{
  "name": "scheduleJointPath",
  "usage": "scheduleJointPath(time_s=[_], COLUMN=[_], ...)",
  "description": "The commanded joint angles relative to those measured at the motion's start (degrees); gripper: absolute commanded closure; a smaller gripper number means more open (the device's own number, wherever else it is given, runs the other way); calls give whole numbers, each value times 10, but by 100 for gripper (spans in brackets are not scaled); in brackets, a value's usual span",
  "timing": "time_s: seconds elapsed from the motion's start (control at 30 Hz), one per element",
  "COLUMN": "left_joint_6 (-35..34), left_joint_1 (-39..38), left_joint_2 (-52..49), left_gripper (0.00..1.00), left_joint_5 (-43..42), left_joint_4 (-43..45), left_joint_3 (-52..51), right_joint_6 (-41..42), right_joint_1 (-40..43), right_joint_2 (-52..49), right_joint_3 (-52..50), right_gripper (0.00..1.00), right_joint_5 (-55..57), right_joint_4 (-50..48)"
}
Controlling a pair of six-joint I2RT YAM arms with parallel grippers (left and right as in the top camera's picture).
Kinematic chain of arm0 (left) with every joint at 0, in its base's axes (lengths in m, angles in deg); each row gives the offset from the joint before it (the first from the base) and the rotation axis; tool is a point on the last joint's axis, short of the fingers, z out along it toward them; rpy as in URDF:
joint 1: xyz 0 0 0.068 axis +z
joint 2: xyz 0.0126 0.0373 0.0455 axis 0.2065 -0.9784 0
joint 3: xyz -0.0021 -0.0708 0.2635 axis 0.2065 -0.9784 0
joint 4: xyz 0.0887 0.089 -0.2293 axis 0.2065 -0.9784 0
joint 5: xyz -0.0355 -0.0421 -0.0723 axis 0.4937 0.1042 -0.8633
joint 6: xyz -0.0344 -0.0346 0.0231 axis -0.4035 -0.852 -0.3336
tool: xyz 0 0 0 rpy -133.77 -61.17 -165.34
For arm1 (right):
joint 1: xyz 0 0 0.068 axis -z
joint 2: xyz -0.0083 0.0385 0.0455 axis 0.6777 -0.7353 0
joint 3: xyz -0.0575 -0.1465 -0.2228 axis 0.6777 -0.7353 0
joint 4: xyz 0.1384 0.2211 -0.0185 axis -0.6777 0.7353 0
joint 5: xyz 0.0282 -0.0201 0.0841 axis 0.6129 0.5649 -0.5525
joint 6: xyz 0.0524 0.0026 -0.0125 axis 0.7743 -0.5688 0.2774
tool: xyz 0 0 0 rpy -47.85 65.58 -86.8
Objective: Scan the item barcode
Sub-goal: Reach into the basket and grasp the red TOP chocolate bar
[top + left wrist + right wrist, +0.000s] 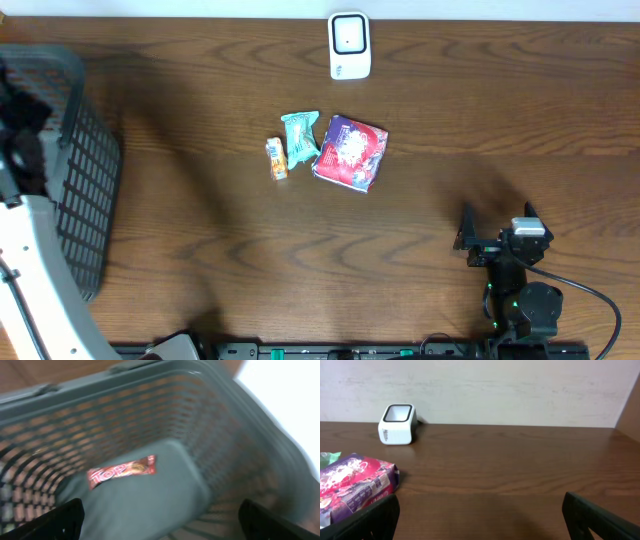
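Observation:
A white barcode scanner (349,45) stands at the table's far edge, also seen in the right wrist view (396,424). Three items lie mid-table: a purple packet (350,152), a teal packet (300,138) and a small orange packet (276,158). My left gripper (162,520) hangs open inside the grey basket (250,445), above a red wrapped bar (121,471) on the basket floor, touching nothing. My right gripper (497,215) stands open near the front right of the table, well apart from the items, with the purple packet (355,485) at its left.
The grey mesh basket (80,170) fills the table's left end, with the left arm's white link (40,280) in front of it. A black cable (600,300) trails by the right arm's base. A pale wall rises behind the scanner.

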Motion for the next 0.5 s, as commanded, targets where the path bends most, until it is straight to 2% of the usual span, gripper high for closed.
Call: scheduleJointPath(time_s=[0.0, 0.23, 0.47], left_joint_6=[-50, -59, -51], left_joint_1=[31, 67, 102], left_joint_2=[-23, -92, -147], left_gripper=[2, 2, 2], left_joint_5=[9, 84, 88], left_joint_4=[-8, -9, -9], left_joint_3=[-18, -32, -32], right_joint_6=[6, 6, 6], right_joint_1=[3, 3, 3], right_joint_2=[3, 3, 3], right_joint_3=[-1, -1, -1], right_gripper=[1, 1, 1], right_joint_5=[-3, -3, -3], right_joint_4=[2, 2, 2])
